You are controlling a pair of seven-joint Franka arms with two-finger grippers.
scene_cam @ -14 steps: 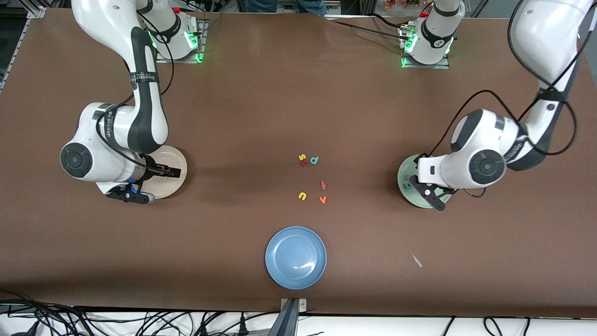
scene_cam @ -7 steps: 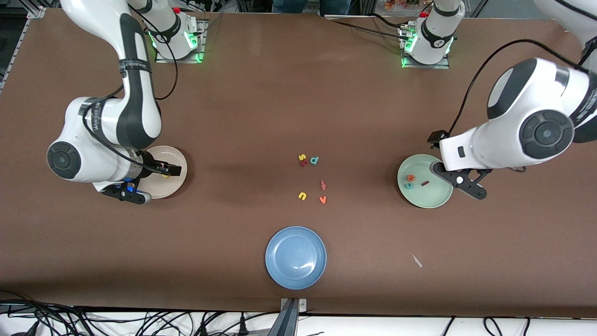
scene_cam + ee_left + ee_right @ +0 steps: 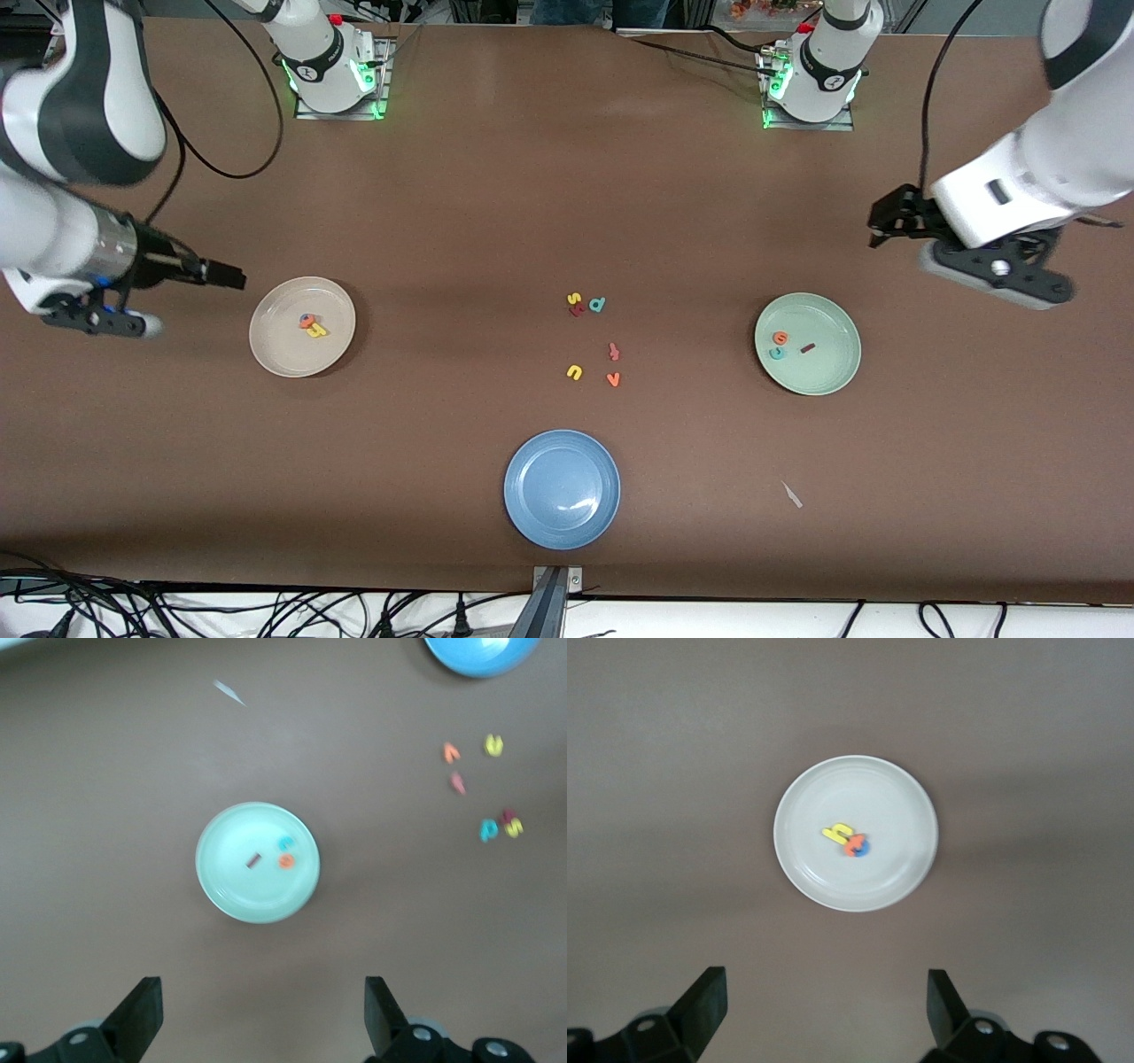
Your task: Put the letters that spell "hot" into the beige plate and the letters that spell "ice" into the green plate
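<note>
Nearest the front camera a blue plate (image 3: 562, 488) sits on the brown table (image 3: 443, 221), with a small pale scrap (image 3: 792, 494) lying toward the left arm's end.

Farther in, loose letters lie mid-table: a yellow u (image 3: 574, 372) beside an orange v (image 3: 613, 379), a reddish t-like letter (image 3: 613, 352) just past them, then a yellow s (image 3: 573, 299), a dark red letter (image 3: 578, 310) and a teal d-shaped letter (image 3: 598, 305) in a tight cluster.

At the same depth stand the two task plates. The green plate (image 3: 833, 372), pale mint and round, holds the dark red i (image 3: 807, 347), a short bar whose long axis slants slightly across the plate, with the teal c (image 3: 776, 353) touching the orange e (image 3: 780, 338).

The beige plate (image 3: 275, 350) holds the yellow h (image 3: 317, 331), the orange t (image 3: 306, 322) and the blue o (image 3: 862, 849), bunched together and partly overlapping.

The right gripper (image 3: 226, 275) hangs spread wide and empty over bare table past the beige plate's edge; the left gripper (image 3: 889, 221), equally spread and empty, hangs over bare table near the green plate.
</note>
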